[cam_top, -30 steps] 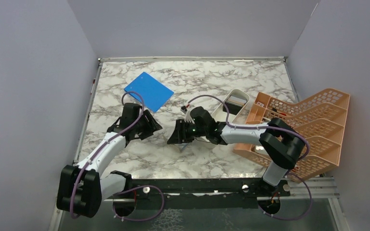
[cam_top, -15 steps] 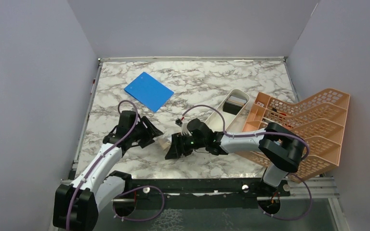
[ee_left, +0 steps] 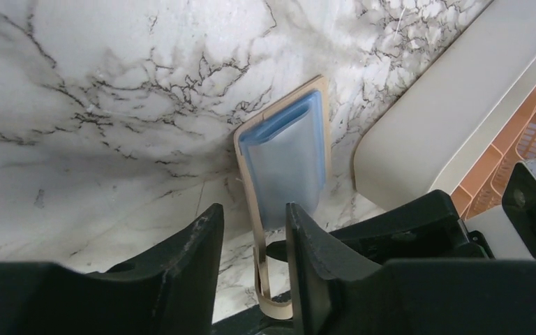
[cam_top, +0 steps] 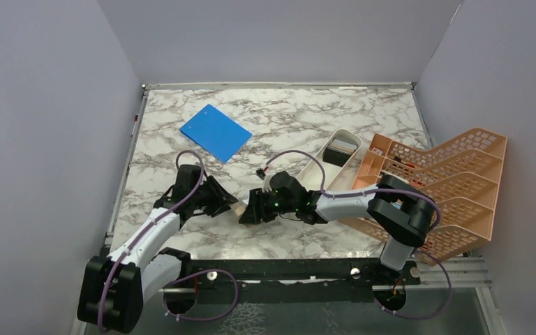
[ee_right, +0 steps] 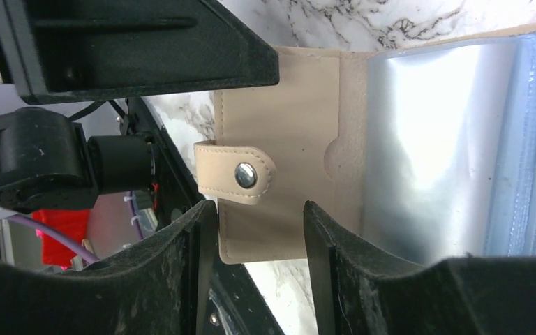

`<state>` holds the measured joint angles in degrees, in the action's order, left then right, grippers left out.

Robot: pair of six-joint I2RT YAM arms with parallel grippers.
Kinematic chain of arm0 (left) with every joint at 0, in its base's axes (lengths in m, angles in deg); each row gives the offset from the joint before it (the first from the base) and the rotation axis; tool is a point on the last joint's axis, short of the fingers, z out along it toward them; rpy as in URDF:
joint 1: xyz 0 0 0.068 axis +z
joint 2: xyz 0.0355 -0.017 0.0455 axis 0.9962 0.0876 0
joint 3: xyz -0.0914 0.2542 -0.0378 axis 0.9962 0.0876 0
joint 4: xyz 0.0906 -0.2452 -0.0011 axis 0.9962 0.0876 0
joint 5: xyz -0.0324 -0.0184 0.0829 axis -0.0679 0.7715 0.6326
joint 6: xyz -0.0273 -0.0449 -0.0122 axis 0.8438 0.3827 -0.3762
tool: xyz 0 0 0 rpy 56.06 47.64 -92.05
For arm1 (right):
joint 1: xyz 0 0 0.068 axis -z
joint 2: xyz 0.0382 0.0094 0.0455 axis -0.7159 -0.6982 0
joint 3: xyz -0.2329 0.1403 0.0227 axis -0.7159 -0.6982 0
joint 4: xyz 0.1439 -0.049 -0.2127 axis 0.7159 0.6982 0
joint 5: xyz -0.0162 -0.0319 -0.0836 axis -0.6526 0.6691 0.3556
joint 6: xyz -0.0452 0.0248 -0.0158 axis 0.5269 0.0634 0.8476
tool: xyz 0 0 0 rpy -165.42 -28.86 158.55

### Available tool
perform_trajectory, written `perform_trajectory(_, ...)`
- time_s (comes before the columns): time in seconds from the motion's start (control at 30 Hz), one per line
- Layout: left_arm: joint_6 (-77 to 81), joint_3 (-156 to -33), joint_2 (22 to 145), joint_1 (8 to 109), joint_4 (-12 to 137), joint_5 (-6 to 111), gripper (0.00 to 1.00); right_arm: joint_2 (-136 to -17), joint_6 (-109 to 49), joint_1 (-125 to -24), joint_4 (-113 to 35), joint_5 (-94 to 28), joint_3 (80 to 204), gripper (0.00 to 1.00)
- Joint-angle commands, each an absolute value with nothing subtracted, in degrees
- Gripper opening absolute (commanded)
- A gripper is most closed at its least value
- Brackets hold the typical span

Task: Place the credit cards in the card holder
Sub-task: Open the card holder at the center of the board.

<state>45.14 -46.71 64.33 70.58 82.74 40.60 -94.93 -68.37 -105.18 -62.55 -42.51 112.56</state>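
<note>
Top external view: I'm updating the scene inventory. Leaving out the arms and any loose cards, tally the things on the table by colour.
Blue: 1, the board
White: 1, the tray
Orange: 1, the rack
Tan: 1, the card holder
Total: 4

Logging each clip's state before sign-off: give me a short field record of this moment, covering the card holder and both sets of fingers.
card holder: open on the marble table, clear sleeves showing
left fingers: apart, straddling the holder's tan cover edge
right fingers: apart, either side of the snap tab
cards loaded: cannot tell
nearby: white tray, orange rack, blue board
</note>
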Motion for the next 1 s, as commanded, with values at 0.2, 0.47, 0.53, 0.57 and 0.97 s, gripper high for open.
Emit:
perform_trajectory(0.2, 35.5, -48.9, 70.3, 70.2, 77.5, 38.4, 0.04, -88.2, -63.1, -105.3, -46.0, -31.6, 117.4, 0.66)
perform_trajectory(0.47, 19.6, -58.0, 80.3, 70.3, 80.5, 34.5, 0.01, -87.6, -63.7, -105.3, -41.4, -26.7, 117.9, 0.76)
perform_trajectory(0.53, 16.9, -59.0, 82.7, 70.4, 81.2, 33.1, 0.01, -88.9, -64.7, -105.3, -41.3, -26.0, 118.0, 0.79)
perform_trajectory(0.57, 16.5, -59.2, 83.5, 70.4, 81.3, 32.5, 0.01, -89.6, -65.0, -105.3, -41.1, -25.8, 118.5, 0.81)
perform_trajectory(0.97, 12.1, -61.1, 86.2, 70.5, 82.9, 27.2, 0.00, -91.7, -65.2, -105.3, -41.3, -20.6, 120.7, 0.89)
